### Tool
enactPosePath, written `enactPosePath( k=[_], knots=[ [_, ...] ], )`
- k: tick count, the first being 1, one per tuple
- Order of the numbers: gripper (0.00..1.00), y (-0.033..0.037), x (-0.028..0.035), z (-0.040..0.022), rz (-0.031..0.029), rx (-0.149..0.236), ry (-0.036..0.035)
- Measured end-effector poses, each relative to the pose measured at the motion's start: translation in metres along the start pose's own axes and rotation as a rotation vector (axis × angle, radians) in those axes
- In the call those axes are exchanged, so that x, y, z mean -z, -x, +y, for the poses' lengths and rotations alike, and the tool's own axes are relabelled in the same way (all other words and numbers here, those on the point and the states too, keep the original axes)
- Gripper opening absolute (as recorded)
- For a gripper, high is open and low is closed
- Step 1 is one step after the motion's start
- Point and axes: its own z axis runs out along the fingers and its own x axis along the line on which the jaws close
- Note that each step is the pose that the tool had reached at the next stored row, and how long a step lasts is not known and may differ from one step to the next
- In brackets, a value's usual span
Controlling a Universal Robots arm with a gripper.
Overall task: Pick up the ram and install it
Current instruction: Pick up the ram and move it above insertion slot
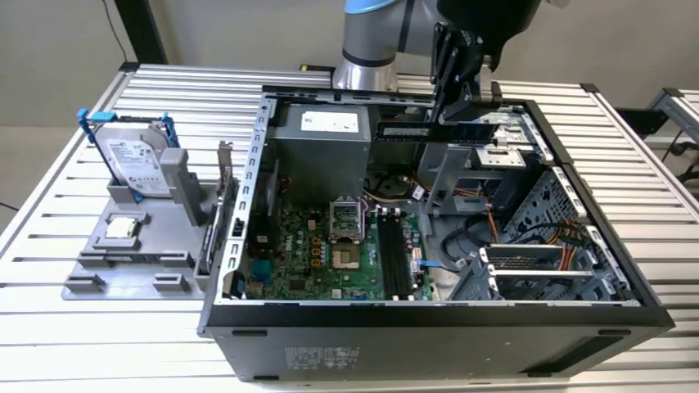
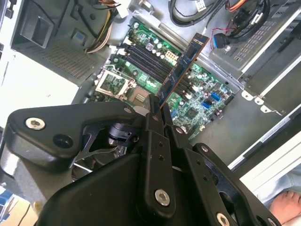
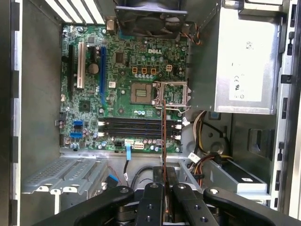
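Reaching straight down over open computer case (image 1: 437, 315), wrist vertical, with gripper (image 1: 446, 115) pinched narrow on the ram (image 1: 421, 129). Held level in mid-air, well above motherboard (image 1: 317, 246), apart from black slots (image 3: 136, 125) and turned crosswise to them.

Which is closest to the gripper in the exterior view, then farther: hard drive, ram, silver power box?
1. The ram, held in the gripper.
2. The silver power box, inside the case, toward the exterior view's left.
3. The hard drive, outside the case, farther that way.
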Motion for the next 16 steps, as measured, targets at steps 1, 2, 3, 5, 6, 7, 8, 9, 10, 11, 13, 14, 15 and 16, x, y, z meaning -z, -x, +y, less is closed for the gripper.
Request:
enactPosePath(
  k=[1,2,3,5,6,7,8,9,10,11,13,14,15,16],
  knots=[
    [0.00,0.0000,0.0000,0.0000,0.0000,-0.001,-0.0001],
    [0.00,0.0000,0.0000,0.0000,0.0000,-0.003,-0.0001],
    [0.00,0.0000,0.0000,0.0000,0.0000,-0.004,-0.0002],
    [0.00,0.0000,0.0000,0.0000,-0.0001,-0.007,-0.0004],
    [0.00,0.0000,0.0000,0.0000,-0.0001,-0.009,-0.0004],
    [0.00,0.0000,0.0000,0.0000,-0.0001,-0.010,-0.0005],
    [0.00,0.0000,0.0000,0.0000,-0.0002,-0.011,-0.0005],
    [0.00,0.0000,0.0000,0.0000,-0.0001,-0.013,-0.0006],
    [0.00,0.0000,0.0000,0.0000,-0.0001,-0.014,-0.0007],
    [0.00,0.0000,0.0000,0.0000,-0.0002,-0.016,-0.0007],
    [0.00,0.0000,0.0000,0.0000,-0.0001,-0.019,-0.0008],
    [0.00,0.0000,0.0001,0.0000,0.0000,-0.020,-0.0009],
    [0.00,0.0000,0.0000,0.0000,-0.0001,-0.021,-0.0009],
    [0.00,0.0000,0.0000,0.0000,-0.0001,-0.023,-0.0010]
  ],
)
